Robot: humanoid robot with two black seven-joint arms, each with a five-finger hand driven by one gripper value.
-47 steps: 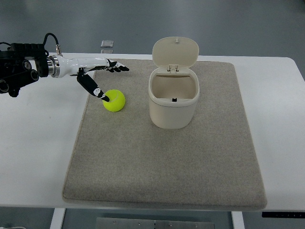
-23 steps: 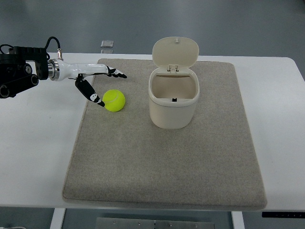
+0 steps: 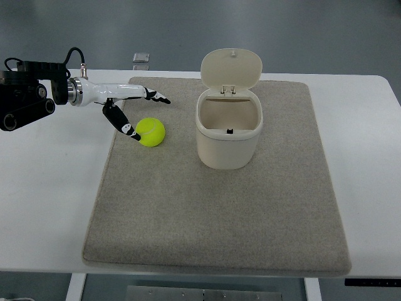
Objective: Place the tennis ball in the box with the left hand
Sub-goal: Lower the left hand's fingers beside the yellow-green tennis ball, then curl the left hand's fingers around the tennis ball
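The left hand (image 3: 128,106) reaches in from the picture's left edge, its white palm and black-tipped fingers (image 3: 156,97) stretched out over the far-left part of the mat (image 3: 213,213). The fingers are spread and extended, not wrapped around anything, while the thumb (image 3: 122,123) hangs down and away from them, leaving a wide gap. The hand holds nothing.

The tennis ball (image 3: 151,132) lies on the mat just below the outstretched fingers and right beside the thumb tip, which sits at the ball's left edge; whether the tip actually touches the ball cannot be told from this view. The ball sits in the opening between thumb and fingers, uncovered from above.

Further along in the direction the fingers point, past the ball, stands the box (image 3: 228,129), a cream-coloured upright container resting on the mat. Its hinged lid (image 3: 231,68) is flipped up and stands at the far rim, so the mouth is open toward the camera. Inside, nothing shows; a small dark mark sits at the near rim. Bare mat lies between ball and box, with nothing standing in that stretch.

Behind the hand, at the far edge of the white table (image 3: 44,188), lies a small pale, glassy object (image 3: 141,58), well apart from the ball. The arm's black wrist housing (image 3: 28,100) and its cable sit over the table left of the mat.
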